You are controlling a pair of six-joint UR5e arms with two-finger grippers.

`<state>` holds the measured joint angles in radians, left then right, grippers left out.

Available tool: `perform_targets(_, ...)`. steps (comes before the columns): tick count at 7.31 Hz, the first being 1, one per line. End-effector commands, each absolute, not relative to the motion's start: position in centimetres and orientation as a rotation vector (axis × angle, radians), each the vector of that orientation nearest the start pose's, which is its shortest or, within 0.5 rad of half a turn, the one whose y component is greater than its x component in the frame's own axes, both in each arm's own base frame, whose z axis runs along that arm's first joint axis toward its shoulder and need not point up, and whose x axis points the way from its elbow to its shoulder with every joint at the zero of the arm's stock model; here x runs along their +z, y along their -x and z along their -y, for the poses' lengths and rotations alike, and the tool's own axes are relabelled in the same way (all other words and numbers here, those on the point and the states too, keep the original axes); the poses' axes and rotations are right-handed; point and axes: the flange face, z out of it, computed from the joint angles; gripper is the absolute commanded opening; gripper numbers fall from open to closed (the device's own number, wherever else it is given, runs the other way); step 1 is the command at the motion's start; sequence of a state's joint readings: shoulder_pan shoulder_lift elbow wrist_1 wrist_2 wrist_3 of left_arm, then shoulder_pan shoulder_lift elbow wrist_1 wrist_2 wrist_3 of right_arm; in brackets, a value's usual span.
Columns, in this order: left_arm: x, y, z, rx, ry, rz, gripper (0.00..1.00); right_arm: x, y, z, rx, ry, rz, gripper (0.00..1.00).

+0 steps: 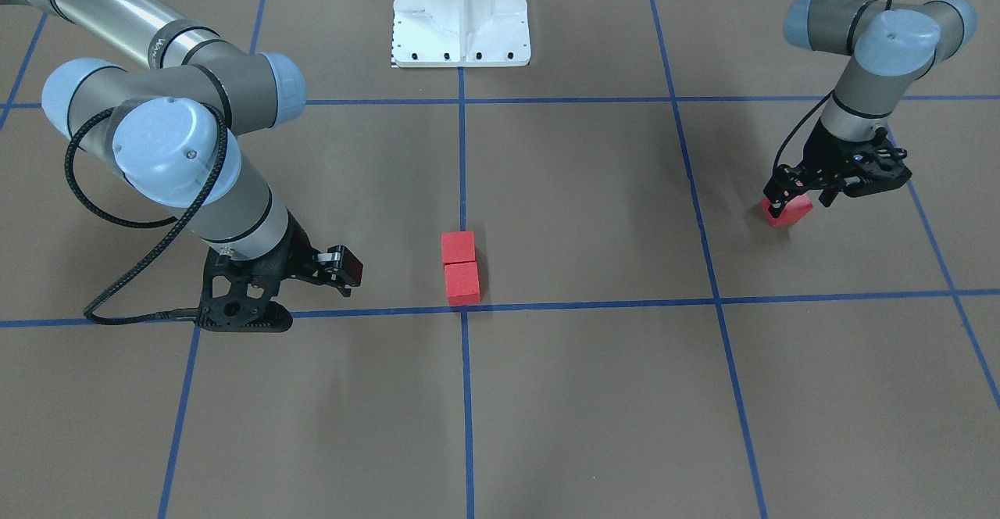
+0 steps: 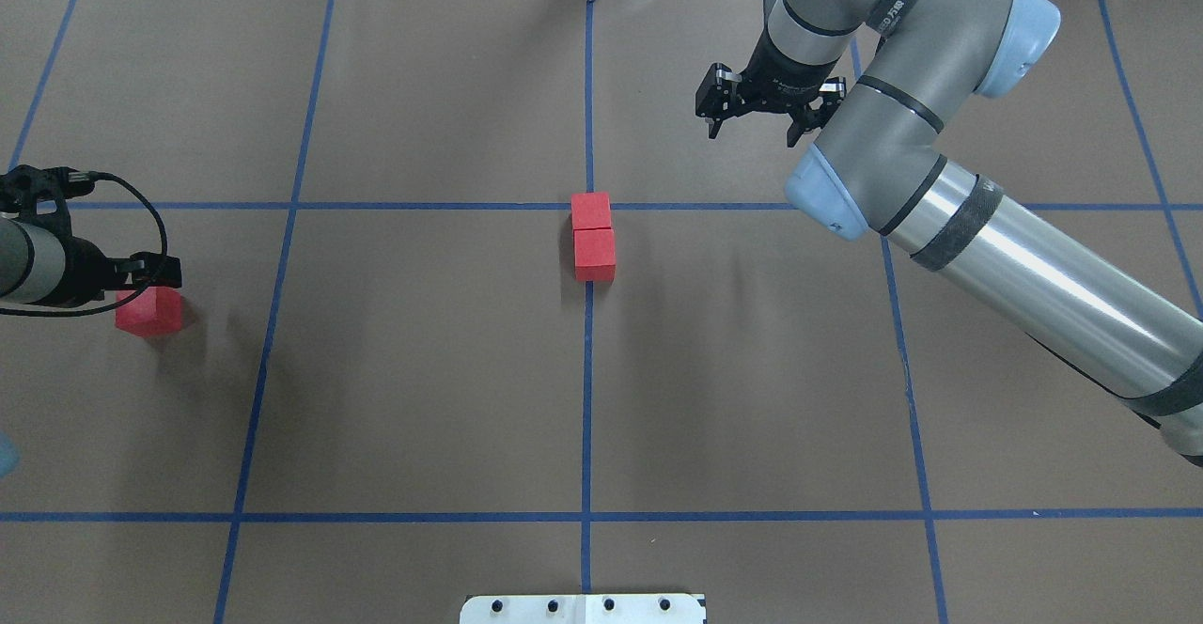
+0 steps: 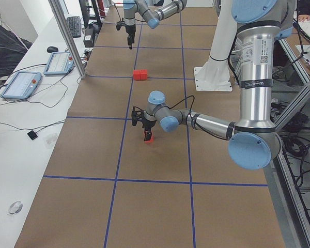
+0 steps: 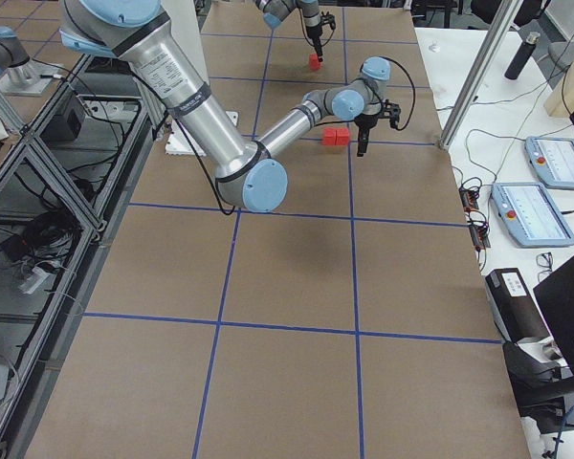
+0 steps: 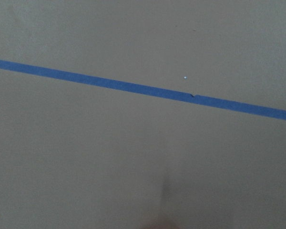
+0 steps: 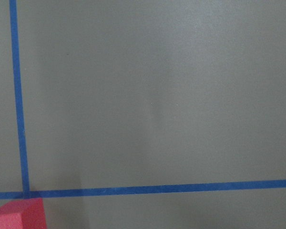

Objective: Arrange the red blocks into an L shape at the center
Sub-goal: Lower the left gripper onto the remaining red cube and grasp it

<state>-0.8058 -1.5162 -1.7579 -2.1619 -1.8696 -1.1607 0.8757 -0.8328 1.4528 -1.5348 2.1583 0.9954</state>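
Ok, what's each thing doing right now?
Two center red blocks: touching, in a row at the tape crossing.
Third red block: far from them, on the robot's left.
Left gripper: straddling that block; grip unclear.
Right gripper: open, empty.

2 blocks touching at center, well apart from right claw | 1 block at left claw tips

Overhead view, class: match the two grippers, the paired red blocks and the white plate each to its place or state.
1 left gripper
2 right gripper
3 pair of red blocks
4 white plate

A touching, beside the middle tape crossing
B open, empty, above bare table
C at a lone red block
D on the middle line, robot's side

Pairs: 1-C, 2-B, 3-A, 4-D
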Motion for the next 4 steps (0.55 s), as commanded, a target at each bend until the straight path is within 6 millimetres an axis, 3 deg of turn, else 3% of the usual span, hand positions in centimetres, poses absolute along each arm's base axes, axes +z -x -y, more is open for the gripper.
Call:
perform_targets(1,54.44,-28.24,42.69,-0.247,-0.157,-0.749,0.99,25.22,41.18,61.42,0.088,0.0,0.853,0.99)
perform_targets(4,55.09,-28.16,42.56,-0.243,-0.149,-0.739,0.98,25.48,41.55,61.35,0.086,0.004,0.849,0.99)
